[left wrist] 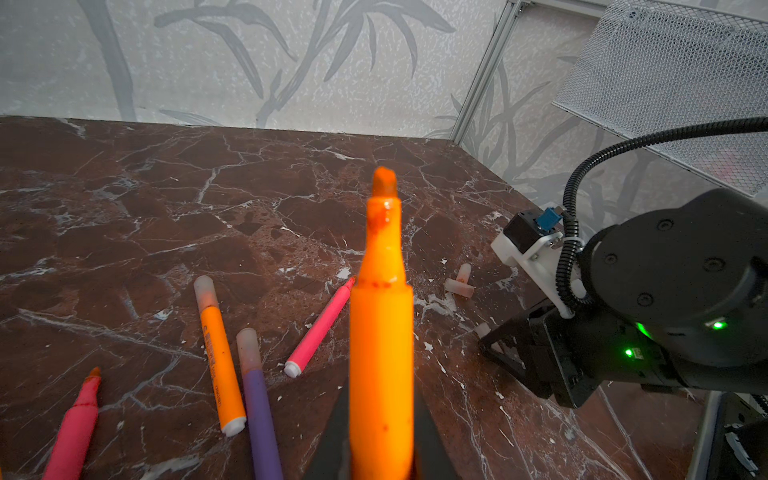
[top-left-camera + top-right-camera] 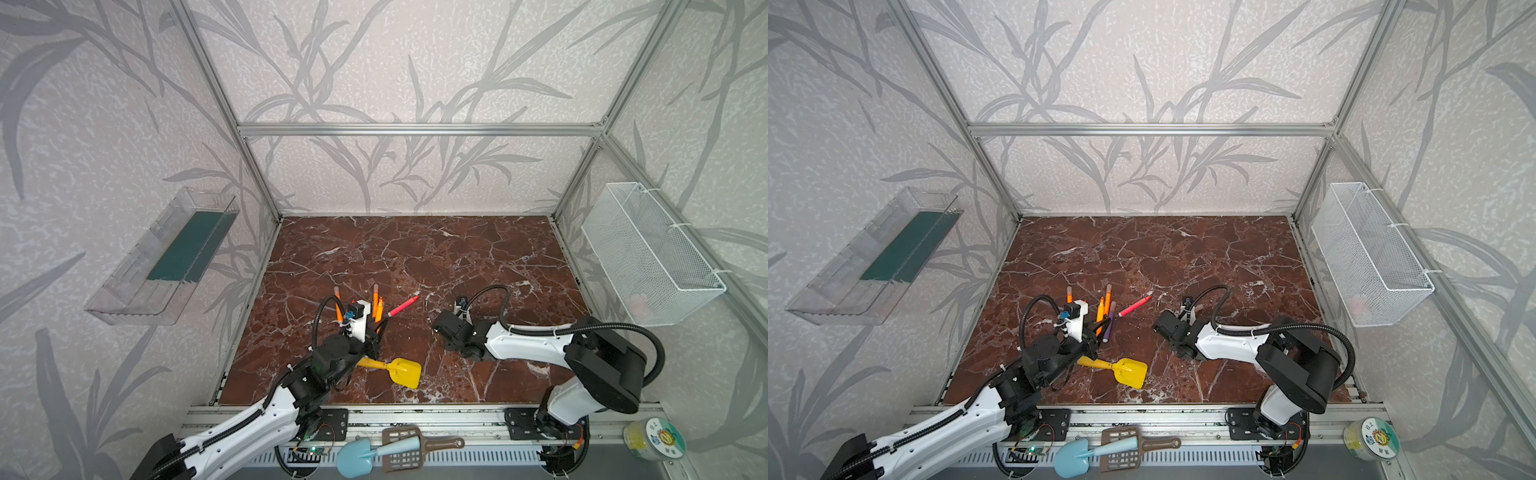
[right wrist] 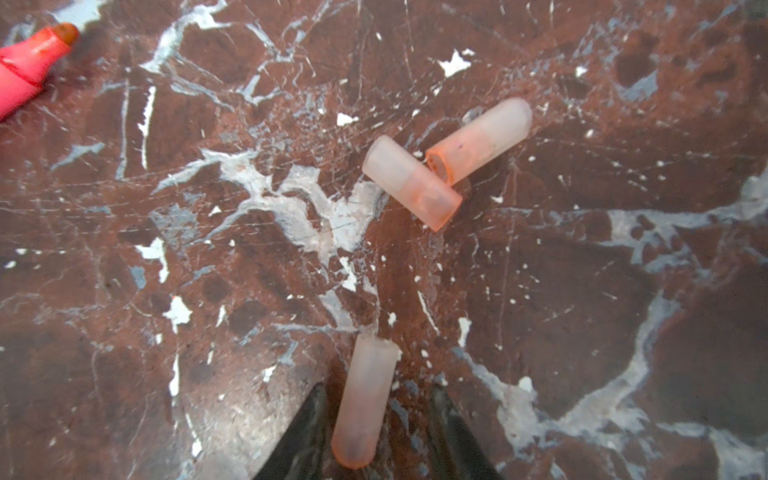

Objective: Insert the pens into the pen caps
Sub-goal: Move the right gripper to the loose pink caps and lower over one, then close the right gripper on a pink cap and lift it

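While loose, cap (image 3: 362, 399) within right hand (image 3: 378, 390)

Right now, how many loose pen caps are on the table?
3. Two pen caps lie touching at an angle; the third lies between the right gripper's parted jaws. Others may be hidden.

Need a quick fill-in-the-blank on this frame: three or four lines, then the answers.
1. The pen clamped in the left gripper is ___ in colour.
2. The right gripper straddles a cap with its jaws ___.
3. Just beyond it lie ___ more loose caps.
4. The toy shovel is ___.
Answers: orange; open; two; yellow.
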`<state>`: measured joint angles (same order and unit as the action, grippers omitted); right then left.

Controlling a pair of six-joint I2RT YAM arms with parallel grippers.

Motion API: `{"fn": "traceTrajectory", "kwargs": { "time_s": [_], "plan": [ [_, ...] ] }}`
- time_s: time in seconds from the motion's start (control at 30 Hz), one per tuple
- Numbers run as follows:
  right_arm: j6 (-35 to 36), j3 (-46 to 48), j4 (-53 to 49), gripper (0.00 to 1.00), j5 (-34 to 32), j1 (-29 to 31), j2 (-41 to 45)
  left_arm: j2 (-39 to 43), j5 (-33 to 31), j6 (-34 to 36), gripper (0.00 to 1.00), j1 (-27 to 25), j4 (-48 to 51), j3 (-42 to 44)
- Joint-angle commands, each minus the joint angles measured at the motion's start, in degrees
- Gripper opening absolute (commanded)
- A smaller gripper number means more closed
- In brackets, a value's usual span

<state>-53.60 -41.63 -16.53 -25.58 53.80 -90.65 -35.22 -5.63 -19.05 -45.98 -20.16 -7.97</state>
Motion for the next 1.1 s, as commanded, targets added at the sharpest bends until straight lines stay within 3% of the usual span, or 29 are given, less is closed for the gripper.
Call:
{"fn": "traceTrajectory", "kwargs": {
  "time_s": [0.0, 0.37, 0.7, 1.07],
  "plan": [
    [-0.5, -1.2, 0.3, 0.4, -1.2, -1.0, -1.7, 0.3, 0.2, 0.6, 0.0, 0.2, -0.8, -0.3],
    [-1.1, -0.3, 0.6, 0.3, -1.1, -1.9, -2.2, 0.5, 0.4, 0.5, 0.0, 0.2, -0.6, -0.3],
    [-0.9, 0.5, 2.8, 0.28, 0.7, -3.2, -3.6, 0.3, 0.6, 0.5, 0.0, 0.1, -0.5, -0.5],
    [-2.0, 2.6, 4.4, 0.06, 1.3, -3.2, 0.9, -0.6, 2.5, 0.0, 0.0, 0.2, -0.9, -1.0]
  ]
}}
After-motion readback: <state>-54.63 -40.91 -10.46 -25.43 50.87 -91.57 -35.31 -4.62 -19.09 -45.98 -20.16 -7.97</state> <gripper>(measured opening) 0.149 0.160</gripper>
